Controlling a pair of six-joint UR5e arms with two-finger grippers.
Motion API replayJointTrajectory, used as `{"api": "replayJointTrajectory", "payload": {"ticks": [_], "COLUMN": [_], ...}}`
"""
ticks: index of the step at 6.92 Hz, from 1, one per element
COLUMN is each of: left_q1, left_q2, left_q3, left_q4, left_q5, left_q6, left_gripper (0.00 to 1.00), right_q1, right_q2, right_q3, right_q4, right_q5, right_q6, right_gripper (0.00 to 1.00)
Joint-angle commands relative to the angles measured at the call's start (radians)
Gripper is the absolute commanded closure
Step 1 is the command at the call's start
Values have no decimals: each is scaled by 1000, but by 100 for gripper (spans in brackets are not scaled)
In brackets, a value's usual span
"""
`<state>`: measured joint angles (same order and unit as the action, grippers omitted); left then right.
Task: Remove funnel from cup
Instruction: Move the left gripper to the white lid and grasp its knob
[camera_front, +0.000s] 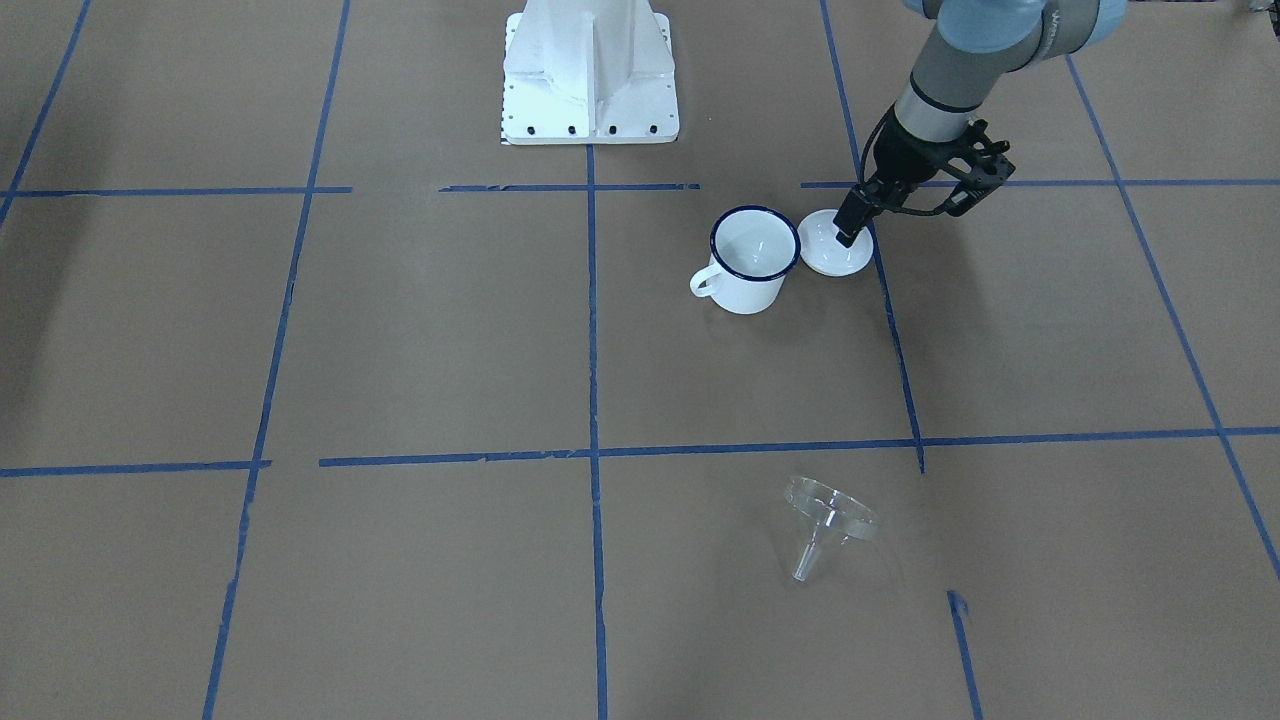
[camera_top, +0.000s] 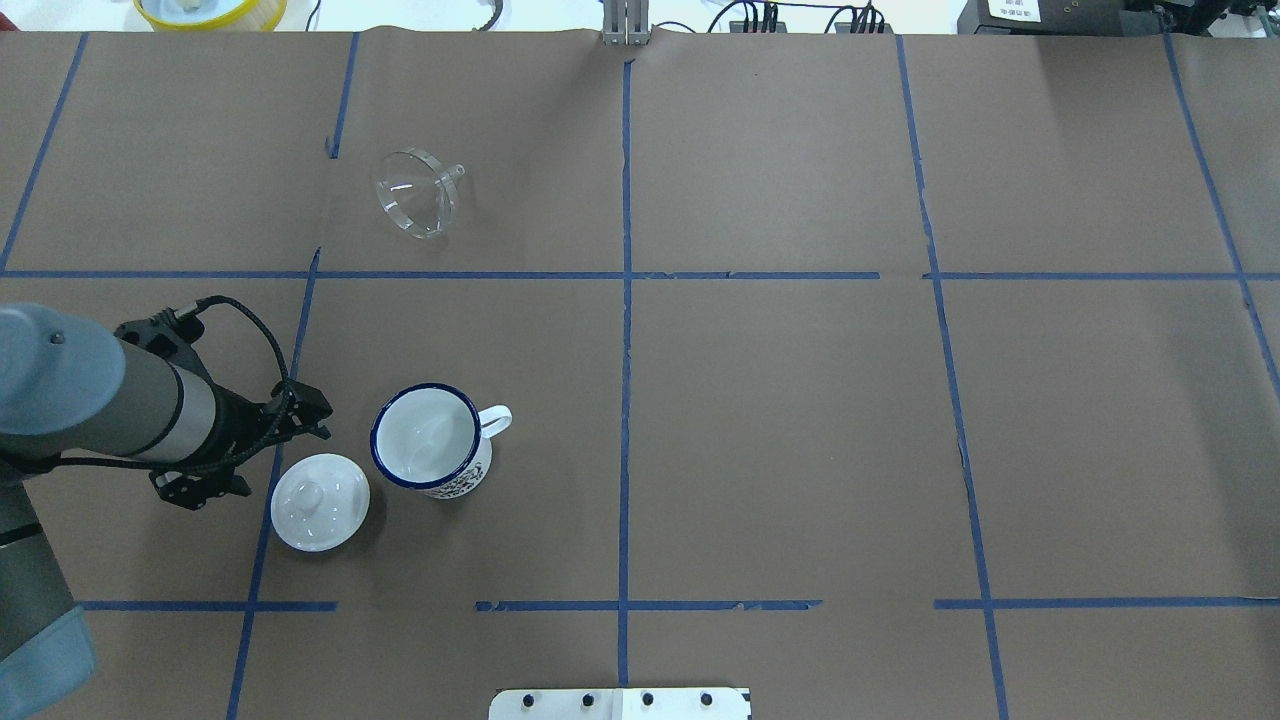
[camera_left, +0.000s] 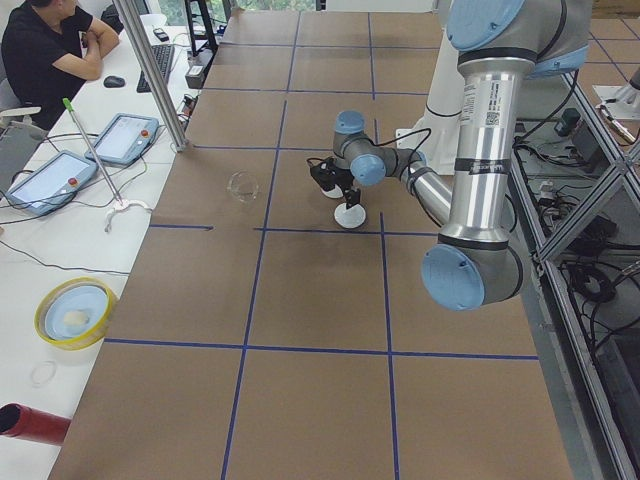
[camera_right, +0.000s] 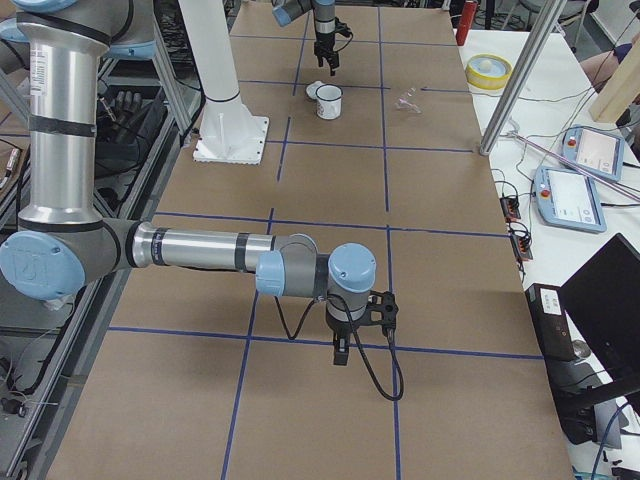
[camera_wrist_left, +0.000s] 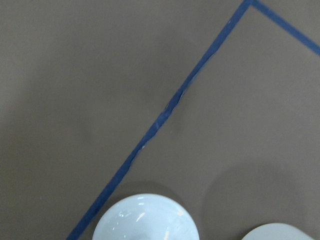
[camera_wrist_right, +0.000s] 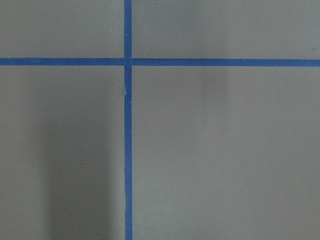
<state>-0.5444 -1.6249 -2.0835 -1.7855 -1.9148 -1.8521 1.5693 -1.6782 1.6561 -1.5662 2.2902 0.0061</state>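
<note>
The clear funnel (camera_front: 830, 520) lies on its side on the brown table, far from the cup; it also shows in the overhead view (camera_top: 418, 192). The white mug with a dark blue rim (camera_front: 750, 258) stands upright with nothing in it (camera_top: 430, 452). My left gripper (camera_front: 846, 236) hangs just above a white knobbed lid (camera_front: 835, 250) beside the mug, its fingers wide apart and holding nothing. My right gripper (camera_right: 340, 355) is far off over bare table, seen only in the right side view, its fingers also wide apart.
The lid (camera_top: 320, 500) lies left of the mug in the overhead view. The white robot base (camera_front: 590, 75) stands at the table's near edge. A yellow bowl (camera_top: 210, 10) sits beyond the far edge. Blue tape lines cross the table.
</note>
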Motion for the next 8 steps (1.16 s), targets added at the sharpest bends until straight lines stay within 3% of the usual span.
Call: {"api": "replayJointTrajectory", "payload": {"ticks": [1, 4, 6, 8], "left_q1": [75, 83, 81, 81], "left_q2": [-3, -9, -6, -6], "left_q3": [10, 43, 94, 86], "left_q4": [-8, -9, -92, -91], "left_q5": [61, 86, 106, 106], "left_q6": [-55, -44, -48, -56], "left_gripper": [2, 9, 10, 24], "right_q1": [0, 0, 0, 0], "right_q2": [0, 0, 0, 0], "right_q3": [1, 1, 1, -1], "right_q4": [0, 0, 0, 0], "right_q5": [0, 0, 0, 0], "right_q6": [0, 0, 0, 0], "right_gripper": [0, 0, 0, 0]}}
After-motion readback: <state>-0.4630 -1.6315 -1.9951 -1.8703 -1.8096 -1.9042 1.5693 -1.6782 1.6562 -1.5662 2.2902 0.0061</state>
